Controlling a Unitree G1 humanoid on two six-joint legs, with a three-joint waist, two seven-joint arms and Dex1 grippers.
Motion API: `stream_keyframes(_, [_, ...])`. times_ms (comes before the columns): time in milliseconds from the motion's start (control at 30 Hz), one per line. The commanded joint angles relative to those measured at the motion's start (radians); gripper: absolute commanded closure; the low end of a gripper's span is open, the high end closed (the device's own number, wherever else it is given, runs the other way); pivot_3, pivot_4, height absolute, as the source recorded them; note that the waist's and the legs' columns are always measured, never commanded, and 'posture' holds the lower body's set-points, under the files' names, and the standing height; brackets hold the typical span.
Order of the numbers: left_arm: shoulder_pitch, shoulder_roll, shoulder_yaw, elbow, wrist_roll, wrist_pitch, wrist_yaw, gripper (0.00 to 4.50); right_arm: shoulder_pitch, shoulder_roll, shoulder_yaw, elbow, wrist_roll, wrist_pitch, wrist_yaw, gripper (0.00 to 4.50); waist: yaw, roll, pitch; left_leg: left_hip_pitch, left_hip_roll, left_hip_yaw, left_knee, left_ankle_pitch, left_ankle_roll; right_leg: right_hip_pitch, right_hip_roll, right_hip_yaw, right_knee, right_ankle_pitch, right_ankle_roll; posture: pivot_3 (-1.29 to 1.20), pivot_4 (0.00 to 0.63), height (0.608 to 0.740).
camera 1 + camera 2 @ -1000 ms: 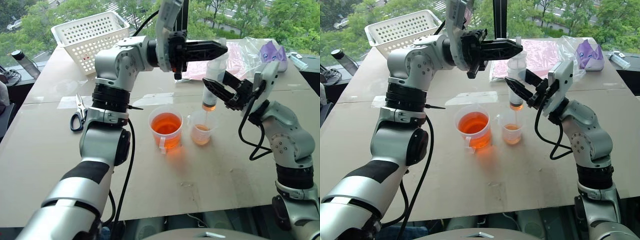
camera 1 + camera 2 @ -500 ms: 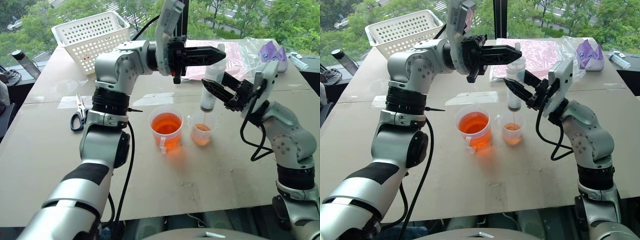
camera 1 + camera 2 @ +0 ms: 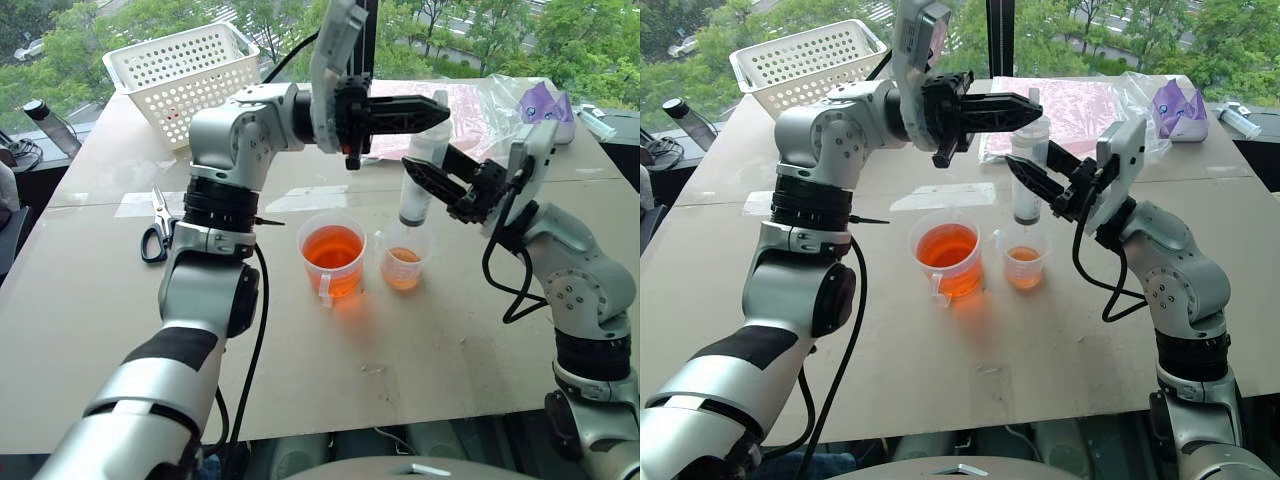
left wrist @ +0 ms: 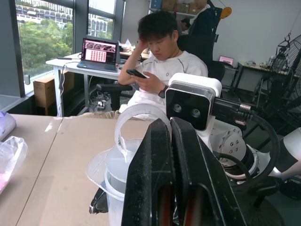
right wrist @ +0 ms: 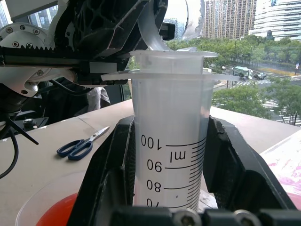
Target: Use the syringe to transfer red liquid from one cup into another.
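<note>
the right gripper (image 3: 432, 180) has its two black fingers (image 5: 110, 174) clamped on either side of the syringe (image 3: 420, 170), holding the clear barrel upright by its upper part, with the printed scale facing the wrist. just above those fingers the white plunger (image 5: 171, 61) looks pressed right down, its flange touching the barrel's own flange. the left gripper (image 3: 1025, 105) reaches in level from the other side with its fingers (image 4: 178, 179) pressed together and nothing between them; their tips lie on top of the plunger, just above the right gripper.

below the right gripper's fingers the narrow tip hangs over the mouth of the smaller cup (image 3: 404, 262), which holds a shallow layer of red liquid (image 3: 403, 268). i cannot tell whether the tip dips inside the rim or stops just above it. just beside it, on the left gripper's side, the larger cup (image 3: 331, 257) with the handle is well filled with the same liquid.

the barrel looks empty, so i judge the step in hand to be the end of the discharge into the smaller cup. the next move probably calls for the left gripper to come off the plunger and the right to lift the tip straight up, clear of the rim, before carrying it sideways, so that the light cup is not knocked over.
</note>
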Motion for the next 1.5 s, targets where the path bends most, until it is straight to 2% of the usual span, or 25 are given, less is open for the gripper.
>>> stream_keyframes(33, [0.007, -0.016, -0.011, -0.057, -0.054, 0.039, -0.042, 4.22, -0.032, -0.002, -0.042, -0.063, 0.032, -0.028, -0.007, 2.96, 0.000, 0.000, 0.000, 0.000, 0.000, 0.000, 0.000, 0.000, 0.000, 0.000, 0.000, 0.000, 0.000, 0.000, 0.000, 0.00, 0.150, 0.740])
stream_keyframes(100, [-0.002, -0.009, 0.003, -0.068, -0.074, 0.048, -0.056, 3.80, -0.030, 0.000, -0.046, -0.062, 0.034, -0.028, -0.009, 2.96, 0.000, 0.000, 0.000, 0.000, 0.000, 0.000, 0.000, 0.000, 0.000, 0.000, 0.000, 0.000, 0.000, 0.000, 0.000, 0.00, 0.150, 0.740])
stream_keyframes(267, [0.011, 0.016, 0.003, -0.124, -0.057, 0.073, 0.007, 1.36, -0.030, -0.002, -0.056, -0.060, 0.042, -0.022, -0.011, 2.96, 0.001, 0.000, 0.000, 0.000, 0.000, 0.000, 0.000, 0.000, 0.000, 0.000, 0.000, 0.000, 0.000, 0.000, 0.000, 0.00, 0.150, 0.740])
stream_keyframes(367, [0.032, 0.067, 0.026, -0.208, -0.096, 0.111, -0.012, 0.04, -0.031, 0.000, -0.064, -0.062, 0.056, -0.013, -0.014, 2.96, -0.004, 0.000, 0.000, 0.000, 0.000, 0.000, 0.000, 0.000, 0.000, 0.000, 0.000, 0.000, 0.000, 0.000, 0.000, 0.00, 0.150, 0.740])
stream_keyframes(667, [0.070, 0.262, 0.090, -0.311, -0.170, 0.178, -0.011, 0.04, -0.031, -0.009, -0.065, -0.083, 0.134, 0.029, -0.026, 2.96, -0.003, 0.000, 0.000, 0.001, 0.000, -0.001, 0.000, 0.000, 0.000, 0.000, 0.000, 0.001, 0.000, 0.000, 0.000, 0.00, 0.150, 0.740])
stream_keyframes(833, [0.093, 0.353, 0.173, -0.329, -0.186, 0.188, 0.071, 0.04, -0.051, -0.026, -0.087, -0.078, 0.186, 0.062, -0.038, 2.96, 0.001, 0.000, 0.000, 0.001, 0.000, -0.001, 0.001, 0.000, 0.000, 0.000, 0.000, 0.001, 0.000, 0.000, 0.000, 0.00, 0.150, 0.740])
stream_keyframes(967, [0.138, 0.402, 0.236, -0.383, -0.196, 0.208, 0.172, 0.04, -0.067, -0.092, -0.140, -0.086, 0.301, 0.157, -0.078, 2.96, 0.000, 0.000, 0.000, 0.001, 0.000, -0.001, 0.001, 0.000, 0.000, 0.000, 0.000, 0.001, 0.000, 0.000, 0.000, 0.00, 0.150, 0.740])
stream_keyframes(1133, [0.258, 0.495, 0.312, -0.459, -0.206, 0.284, 0.301, 0.04, -0.079, -0.260, -0.252, -0.074, 0.593, 0.332, -0.159, 2.96, 0.001, 0.000, 0.000, 0.001, 0.000, -0.002, 0.001, 0.000, 0.000, 0.001, -0.001, 0.000, 0.000, 0.000, 0.000, 0.00, 0.150, 0.740])
stream_keyframes(1233, [0.469, 0.559, 0.410, -0.569, -0.175, 0.337, 0.413, 0.04, -0.036, -0.480, -0.298, -0.002, 0.779, 0.523, -0.184, 2.96, 0.000, 0.002, 0.000, 0.001, 0.000, -0.002, 0.001, 0.000, 0.000, 0.001, -0.002, 0.000, -0.001, 0.000, 0.000, 0.00, 0.150, 0.740])
stream_keyframes(1333, [0.653, 0.592, 0.489, -0.623, -0.186, 0.423, 0.492, 0.04, -0.006, -0.604, -0.227, 0.097, 0.633, 0.600, -0.229, 2.96, -0.005, -0.002, -0.001, 0.001, 0.000, -0.001, -0.001, -0.001, 0.001, 0.001, -0.002, 0.001, -0.003, 0.000, 0.000, 0.00, 0.150, 0.740])
stream_keyframes(1433, [0.827, 0.577, 0.522, -0.696, -0.154, 0.363, 0.526, 0.04, -0.018, -0.641, -0.123, 0.175, 0.519, 0.665, -0.248, 2.96, -0.002, -0.007, -0.001, 0.001, 0.001, -0.001, -0.001, -0.001, 0.001, 0.002, -0.002, 0.000, -0.006, 0.000, 0.000, 0.00, 0.150, 0.740])
stream_keyframes(1500, [0.955, 0.567, 0.525, -0.748, -0.127, 0.300, 0.520, 0.04, -0.047, -0.622, -0.049, 0.225, 0.434, 0.700, -0.276, 2.96, 0.000, -0.006, -0.001, 0.002, 0.001, 0.001, -0.001, -0.001, 0.002, 0.002, -0.003, 0.003, -0.006, 0.000, 0.000, 0.00, 0.150, 0.740])
